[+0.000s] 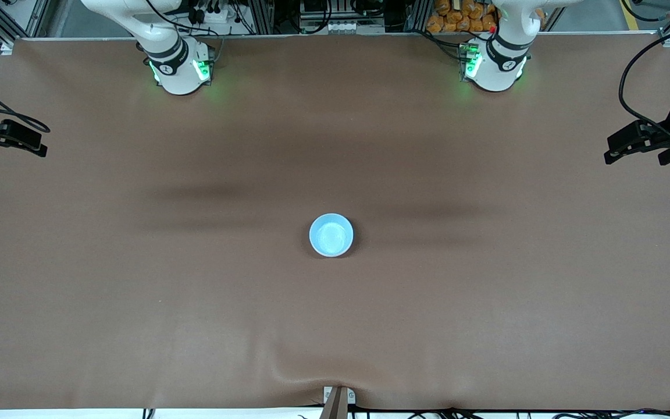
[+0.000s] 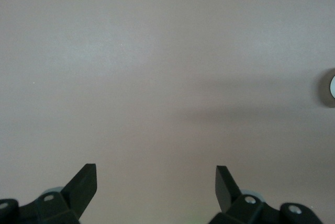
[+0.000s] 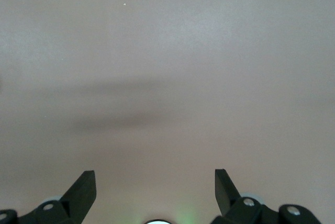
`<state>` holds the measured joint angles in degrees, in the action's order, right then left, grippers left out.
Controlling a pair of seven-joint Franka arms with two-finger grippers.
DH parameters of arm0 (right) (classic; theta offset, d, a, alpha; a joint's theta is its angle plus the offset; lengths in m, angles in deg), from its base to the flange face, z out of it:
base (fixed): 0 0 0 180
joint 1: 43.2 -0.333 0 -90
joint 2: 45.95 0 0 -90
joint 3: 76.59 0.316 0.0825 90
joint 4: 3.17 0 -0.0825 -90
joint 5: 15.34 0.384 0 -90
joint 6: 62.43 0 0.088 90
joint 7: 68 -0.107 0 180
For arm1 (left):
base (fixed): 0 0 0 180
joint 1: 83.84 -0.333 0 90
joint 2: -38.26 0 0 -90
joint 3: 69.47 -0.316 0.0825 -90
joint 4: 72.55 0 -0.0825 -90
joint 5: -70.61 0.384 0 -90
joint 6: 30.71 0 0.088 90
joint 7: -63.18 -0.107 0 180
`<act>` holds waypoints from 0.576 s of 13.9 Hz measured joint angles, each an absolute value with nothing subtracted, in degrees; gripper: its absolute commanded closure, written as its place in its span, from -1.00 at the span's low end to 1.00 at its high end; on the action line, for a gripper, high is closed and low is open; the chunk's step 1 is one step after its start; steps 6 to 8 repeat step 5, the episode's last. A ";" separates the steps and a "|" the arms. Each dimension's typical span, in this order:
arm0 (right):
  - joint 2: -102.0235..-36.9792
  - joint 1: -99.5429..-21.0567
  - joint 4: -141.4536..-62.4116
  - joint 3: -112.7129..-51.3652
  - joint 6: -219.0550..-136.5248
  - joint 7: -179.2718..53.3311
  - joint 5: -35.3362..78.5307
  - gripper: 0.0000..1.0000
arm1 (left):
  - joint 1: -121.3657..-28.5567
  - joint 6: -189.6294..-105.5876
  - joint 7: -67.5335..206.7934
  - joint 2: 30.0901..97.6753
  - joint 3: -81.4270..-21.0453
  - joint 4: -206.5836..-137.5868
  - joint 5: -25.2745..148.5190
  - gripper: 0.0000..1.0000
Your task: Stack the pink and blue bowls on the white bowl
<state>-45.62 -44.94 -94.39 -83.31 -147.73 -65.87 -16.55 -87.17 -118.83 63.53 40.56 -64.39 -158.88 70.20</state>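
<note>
A single obstacle, the blue bowl (image 1: 331, 235), is seen near the middle of the table (image 1: 137, 291), with bare cloth all around it. The left gripper (image 1: 614, 152) and right gripper (image 1: 35, 148) are held spread over opposite table ends, well apart from it.

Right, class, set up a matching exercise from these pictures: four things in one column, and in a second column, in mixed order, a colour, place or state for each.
Column A
1. bowl
2. table cover
3. left gripper
4. right gripper

Column B
a. brown
b. fingers open, over the right arm's end of the table
c. light blue, in the middle of the table
d. fingers open, over the left arm's end of the table

Pairs: 1-c, 2-a, 3-d, 4-b
</note>
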 measured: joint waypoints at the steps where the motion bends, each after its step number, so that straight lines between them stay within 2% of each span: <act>1: -45.62 -44.94 -94.30 -83.33 -147.73 -65.94 -16.49 -1.00 | -87.15 -118.83 63.53 40.56 -64.39 -158.88 70.20 -1.00; 8: -45.64 -44.94 -94.23 -83.36 -147.75 -66.03 -15.93 -1.00 | -87.14 -118.83 63.53 40.56 -64.39 -158.88 70.20 -1.00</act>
